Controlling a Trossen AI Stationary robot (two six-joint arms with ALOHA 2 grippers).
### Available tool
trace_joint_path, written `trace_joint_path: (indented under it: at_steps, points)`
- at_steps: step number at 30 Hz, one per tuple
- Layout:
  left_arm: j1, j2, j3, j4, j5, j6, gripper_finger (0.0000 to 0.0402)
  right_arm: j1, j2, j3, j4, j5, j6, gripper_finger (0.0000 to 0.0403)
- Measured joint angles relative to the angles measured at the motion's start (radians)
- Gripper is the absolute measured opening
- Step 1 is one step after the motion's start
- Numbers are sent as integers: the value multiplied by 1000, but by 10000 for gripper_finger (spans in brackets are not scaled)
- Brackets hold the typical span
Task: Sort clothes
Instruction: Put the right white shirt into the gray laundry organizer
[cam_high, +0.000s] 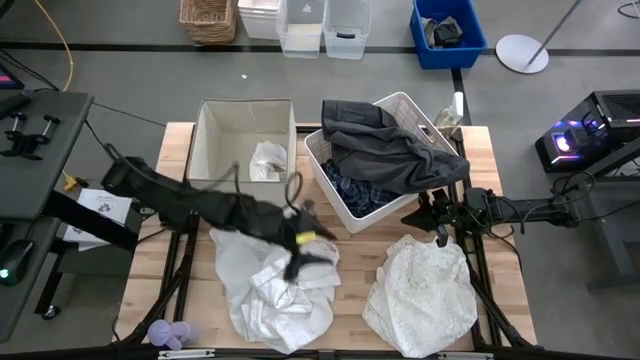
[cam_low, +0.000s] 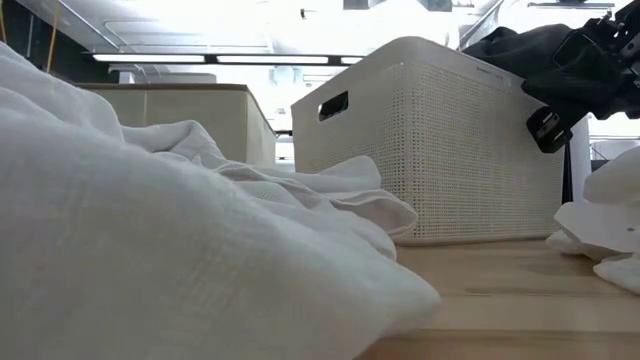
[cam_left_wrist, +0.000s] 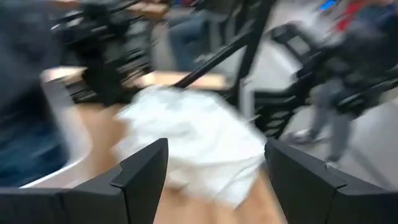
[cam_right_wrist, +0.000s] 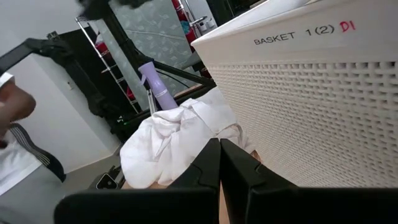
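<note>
Though crowded, white garment (cam_high: 275, 290) near table edge (cam_high: 330, 352)

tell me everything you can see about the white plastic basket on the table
The white plastic basket is a rectangular bin with perforated mesh-like walls, a smooth rim and a cut-out handle slot. A printed label on one wall reads BASKET 1(2) D1. It stands upright on the wooden table, turned at an angle, beside the beige fabric bin. A dark grey garment is heaped in it and spills over the rim, with blue plaid fabric underneath.
</note>
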Motion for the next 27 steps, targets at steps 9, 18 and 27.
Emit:
trace_joint_path:
  at_steps: [9, 18, 27]
  points:
    - [-71, 192, 0, 376, 150, -28, 256, 0, 0, 0, 0, 0, 0, 0]
    - [-92, 316, 59, 320, 309, 115, 256, 0, 0, 0, 0, 0, 0, 0]
    - [-178, 514, 132, 278, 180, 245, 256, 0, 0, 0, 0, 0, 0, 0]
